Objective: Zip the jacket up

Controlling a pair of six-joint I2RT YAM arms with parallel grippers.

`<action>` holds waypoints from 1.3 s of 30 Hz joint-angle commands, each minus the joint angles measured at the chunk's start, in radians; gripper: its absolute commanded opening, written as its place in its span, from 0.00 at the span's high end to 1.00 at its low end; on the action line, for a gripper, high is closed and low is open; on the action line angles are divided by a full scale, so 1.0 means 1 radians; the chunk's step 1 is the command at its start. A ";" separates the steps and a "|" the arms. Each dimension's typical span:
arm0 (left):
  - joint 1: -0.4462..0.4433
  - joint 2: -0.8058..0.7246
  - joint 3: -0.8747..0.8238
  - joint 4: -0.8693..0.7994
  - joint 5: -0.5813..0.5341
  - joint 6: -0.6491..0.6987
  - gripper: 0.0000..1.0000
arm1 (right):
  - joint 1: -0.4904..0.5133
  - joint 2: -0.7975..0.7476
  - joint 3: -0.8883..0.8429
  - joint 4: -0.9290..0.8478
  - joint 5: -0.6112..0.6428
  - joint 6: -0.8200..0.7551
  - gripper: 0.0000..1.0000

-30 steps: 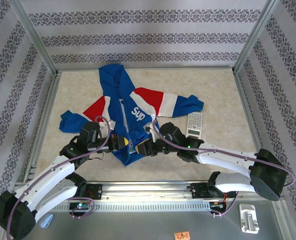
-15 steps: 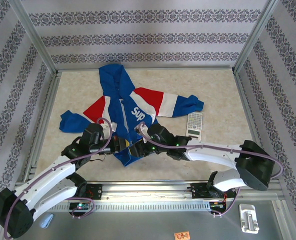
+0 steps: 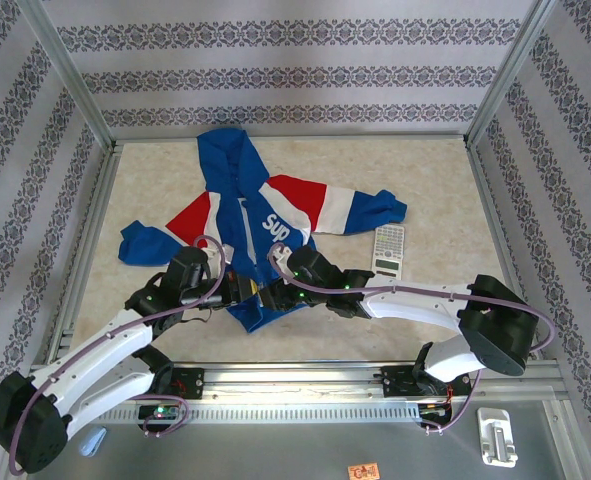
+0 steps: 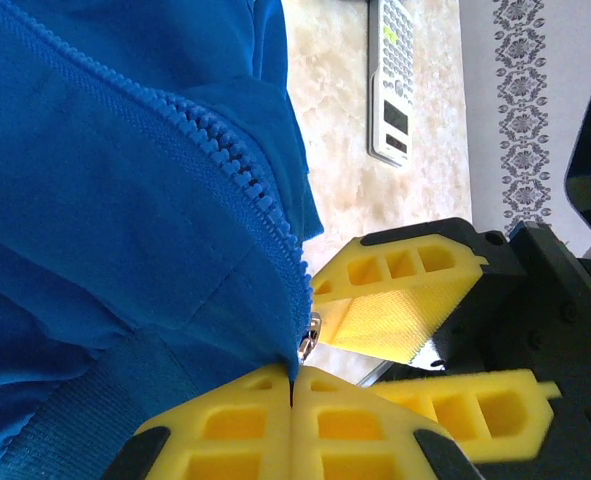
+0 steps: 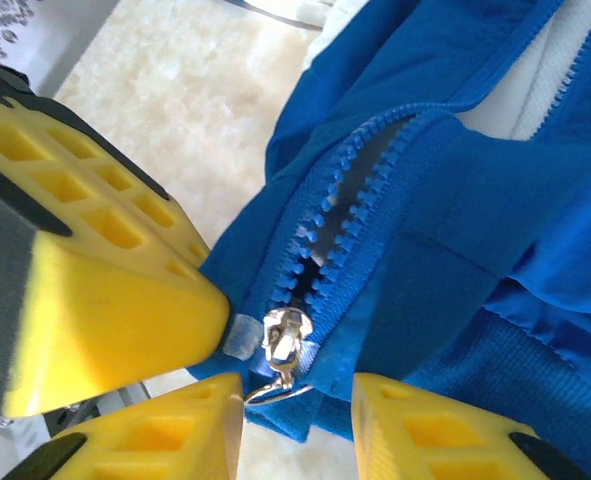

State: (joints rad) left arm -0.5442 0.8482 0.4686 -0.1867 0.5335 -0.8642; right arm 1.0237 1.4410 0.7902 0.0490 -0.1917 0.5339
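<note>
The blue jacket [image 3: 250, 215] lies flat on the table, hood toward the back, with its front zipper running to the near hem. My left gripper [image 3: 243, 288] is shut on the hem beside the zipper's bottom end [image 4: 291, 400]. My right gripper [image 3: 277, 297] stands open right next to it. In the right wrist view its yellow fingers straddle the silver zipper slider [image 5: 283, 338], which sits at the bottom of the blue teeth with its wire pull [image 5: 275, 388] hanging between the jaws [image 5: 297, 425]. The zipper teeth above the slider are apart.
A white calculator [image 3: 389, 249] lies on the beige tabletop [image 3: 425, 180] just right of the jacket, beyond the right arm. Patterned walls and metal frame posts [image 3: 70, 80] enclose the table. A metal rail [image 3: 295, 375] runs along the near edge.
The right gripper has moved down a little, close beside the left gripper at the zipper's bottom. The left gripper has held its place on the hem.
</note>
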 commanded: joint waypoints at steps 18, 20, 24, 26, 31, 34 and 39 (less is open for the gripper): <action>-0.014 0.059 0.004 0.051 0.019 0.003 1.00 | 0.022 -0.026 0.017 -0.033 0.031 -0.084 0.60; -0.014 0.061 0.005 0.059 0.024 -0.006 1.00 | 0.030 -0.035 0.011 -0.025 0.035 -0.093 0.59; -0.014 0.061 0.004 0.080 0.040 -0.031 1.00 | 0.032 -0.027 0.007 -0.018 0.040 -0.090 0.59; -0.014 0.059 -0.002 0.098 0.051 -0.049 1.00 | 0.032 -0.015 0.006 -0.005 0.040 -0.086 0.58; -0.014 0.055 -0.028 0.138 0.056 -0.087 1.00 | 0.033 0.013 0.005 0.021 0.061 -0.076 0.54; -0.014 0.054 -0.030 0.132 0.054 -0.087 1.00 | 0.032 0.014 0.003 0.023 0.082 -0.071 0.52; -0.014 0.052 -0.035 0.113 0.053 -0.083 1.00 | 0.032 -0.004 -0.021 0.001 0.129 -0.052 0.57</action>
State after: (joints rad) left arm -0.5442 0.9081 0.4461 -0.0917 0.5686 -0.9360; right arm 1.0454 1.4452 0.7895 0.0368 -0.1181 0.4690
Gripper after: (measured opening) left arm 0.051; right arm 0.446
